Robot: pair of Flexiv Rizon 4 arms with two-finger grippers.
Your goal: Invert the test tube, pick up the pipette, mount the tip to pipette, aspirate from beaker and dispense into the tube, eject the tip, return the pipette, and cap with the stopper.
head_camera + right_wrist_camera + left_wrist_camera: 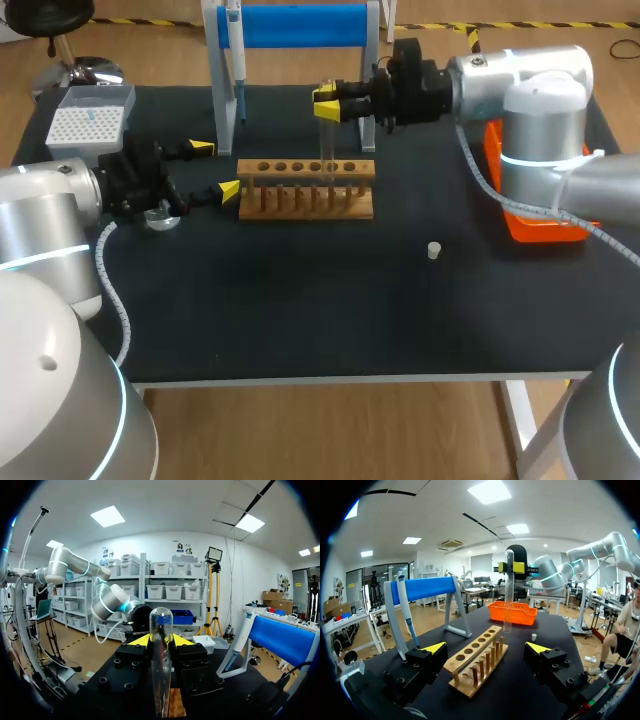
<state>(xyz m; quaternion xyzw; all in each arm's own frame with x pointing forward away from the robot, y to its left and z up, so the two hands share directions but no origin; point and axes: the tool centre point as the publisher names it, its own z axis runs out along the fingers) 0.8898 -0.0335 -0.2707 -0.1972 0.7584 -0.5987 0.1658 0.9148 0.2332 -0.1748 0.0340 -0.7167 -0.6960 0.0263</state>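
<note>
Over rack (305, 188), probably: tube (328, 145) in right gripper (326, 102)

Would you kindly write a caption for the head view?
Right gripper holds a test tube upside down at the wooden rack; left gripper open beside it.

This is looking like a lab: a wooden test-tube rack (306, 190), a blue-barred white pipette stand (300, 25) and a white pipette-tip box (88, 125) are sitting on a black table (300, 310).

Left claw (216, 169) spread wide, right claw (326, 102) clamped on tube (327, 147)
</note>
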